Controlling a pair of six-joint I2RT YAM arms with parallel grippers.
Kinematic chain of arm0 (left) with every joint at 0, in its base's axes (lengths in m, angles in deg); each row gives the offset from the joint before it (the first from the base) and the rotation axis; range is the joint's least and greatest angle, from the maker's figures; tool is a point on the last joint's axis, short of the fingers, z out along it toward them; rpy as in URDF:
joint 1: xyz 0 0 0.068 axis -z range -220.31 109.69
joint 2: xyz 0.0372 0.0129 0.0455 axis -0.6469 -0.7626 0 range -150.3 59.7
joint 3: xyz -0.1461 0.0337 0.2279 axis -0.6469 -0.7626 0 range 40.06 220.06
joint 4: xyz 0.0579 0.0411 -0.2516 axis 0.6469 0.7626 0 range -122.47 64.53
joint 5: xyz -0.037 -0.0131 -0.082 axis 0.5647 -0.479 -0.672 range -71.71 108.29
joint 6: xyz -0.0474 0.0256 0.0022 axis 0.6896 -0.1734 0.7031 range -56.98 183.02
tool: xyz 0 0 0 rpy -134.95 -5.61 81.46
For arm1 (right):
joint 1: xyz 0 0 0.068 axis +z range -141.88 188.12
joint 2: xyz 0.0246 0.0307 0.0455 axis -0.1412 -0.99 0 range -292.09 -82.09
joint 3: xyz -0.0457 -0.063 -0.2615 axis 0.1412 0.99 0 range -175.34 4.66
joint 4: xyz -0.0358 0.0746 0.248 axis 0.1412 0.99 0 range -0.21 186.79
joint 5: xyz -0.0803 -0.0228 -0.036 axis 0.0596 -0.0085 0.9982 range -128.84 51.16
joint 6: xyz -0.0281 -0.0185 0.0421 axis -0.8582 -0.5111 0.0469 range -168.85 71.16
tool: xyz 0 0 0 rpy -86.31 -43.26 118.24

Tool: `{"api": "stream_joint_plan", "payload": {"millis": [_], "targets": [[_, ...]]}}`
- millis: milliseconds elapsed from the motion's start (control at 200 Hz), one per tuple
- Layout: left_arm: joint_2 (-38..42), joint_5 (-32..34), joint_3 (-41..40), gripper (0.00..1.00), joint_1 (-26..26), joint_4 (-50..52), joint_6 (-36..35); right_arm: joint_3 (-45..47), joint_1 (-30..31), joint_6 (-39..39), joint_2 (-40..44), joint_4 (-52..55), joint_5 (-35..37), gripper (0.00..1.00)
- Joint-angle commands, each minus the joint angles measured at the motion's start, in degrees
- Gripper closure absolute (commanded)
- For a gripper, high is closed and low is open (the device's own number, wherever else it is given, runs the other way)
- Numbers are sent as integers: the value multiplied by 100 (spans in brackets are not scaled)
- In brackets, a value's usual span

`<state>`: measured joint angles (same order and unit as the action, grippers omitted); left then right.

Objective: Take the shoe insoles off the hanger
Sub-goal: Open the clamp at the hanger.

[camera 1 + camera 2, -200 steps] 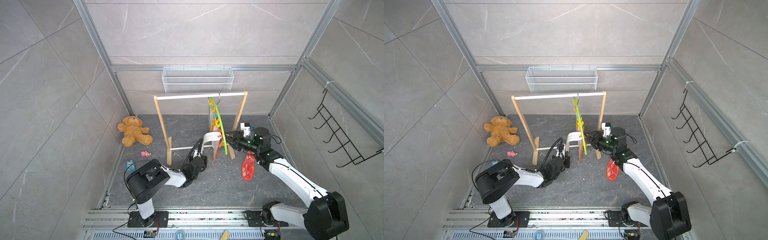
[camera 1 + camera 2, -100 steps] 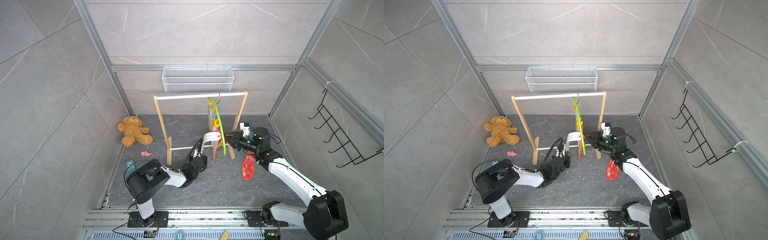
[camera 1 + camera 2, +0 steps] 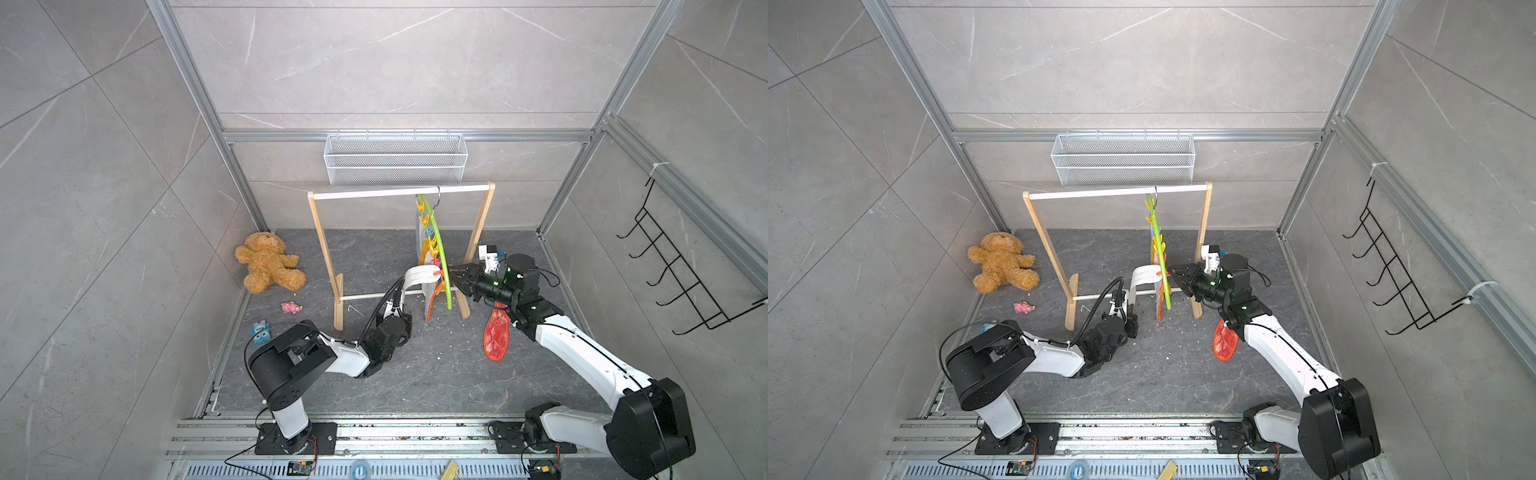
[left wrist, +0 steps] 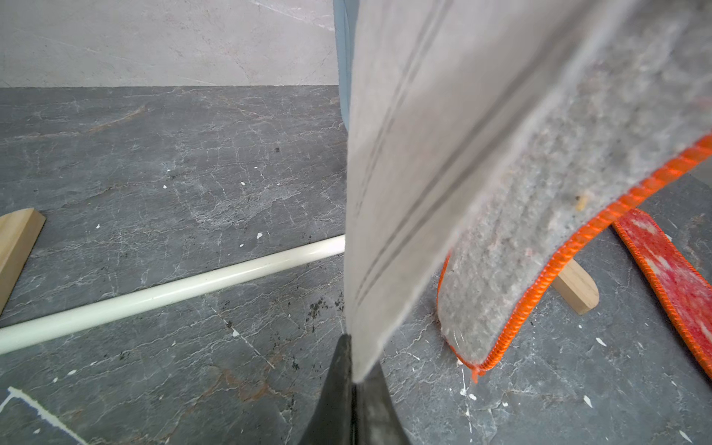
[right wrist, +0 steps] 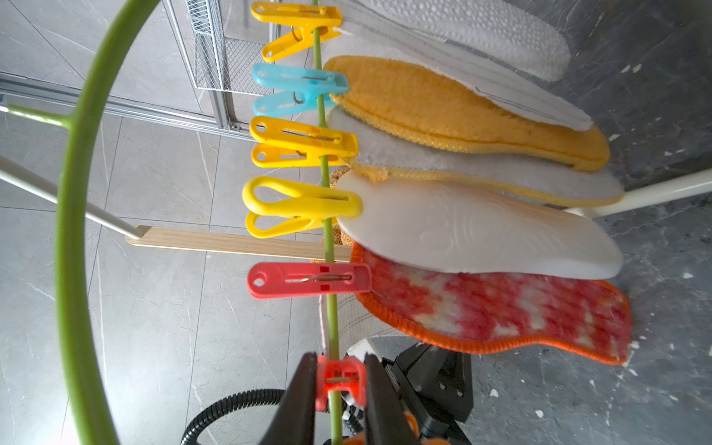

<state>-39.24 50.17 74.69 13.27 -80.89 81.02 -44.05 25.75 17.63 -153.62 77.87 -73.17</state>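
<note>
Dark grey stone-look surface [image 3: 415,386], flecked with white crumbs, boxed in by pale grey tiled walls and aluminium framing. On the back wall, a white wire basket [image 3: 395,160]; on the right wall, black wire hooks [image 3: 685,278]. Along the left edge, a brown teddy bear [image 3: 268,268], a small pink toy [image 3: 291,307] and a small blue item [image 3: 260,331], the last right beside the left arm. Mid-surface, a wooden rack [image 3: 323,249] carrying a white rail [image 3: 365,193].

Lime-green hanger [image 3: 443,270] hooked on that rail near the right post, almost edge-on in both top views, long axis running back to front across the rail. Shoe insoles clipped in a row beneath it, long axes pointing down to the surface: textured white insole [image 5: 481,27], orange-yellow insole [image 5: 462,111], fleecy white insole [image 5: 481,169], smooth white insole [image 5: 481,235], hanging red mesh insole [image 5: 501,308]. Loose red mesh insole [image 3: 496,336] flat on the surface, partly under the right arm.

Left fingers [image 4: 335,404] pressed together on the lower edge of a pale striped insole [image 4: 424,154], itself arched over from its clip; grey felt insole [image 4: 520,250] with an orange rim just beside. Right fingers [image 5: 296,404] clamped on both sides of an orange-red clip [image 5: 341,379] at the hanger's front end.
</note>
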Motion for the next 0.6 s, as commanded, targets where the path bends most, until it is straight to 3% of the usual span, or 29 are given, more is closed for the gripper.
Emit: {"api": "stream_joint_plan", "payload": {"millis": [0,449,594], "targets": [[250,222,-53,100,-47,-229,60,-165,39,18,-35,-160,-31,79],[425,387,-337,100,-50,-224,90,-165,64,22,-63,-161,-26,79],[556,450,-447,100,-51,-209,90,-153,65,9,-55,-161,-23,75]]}}
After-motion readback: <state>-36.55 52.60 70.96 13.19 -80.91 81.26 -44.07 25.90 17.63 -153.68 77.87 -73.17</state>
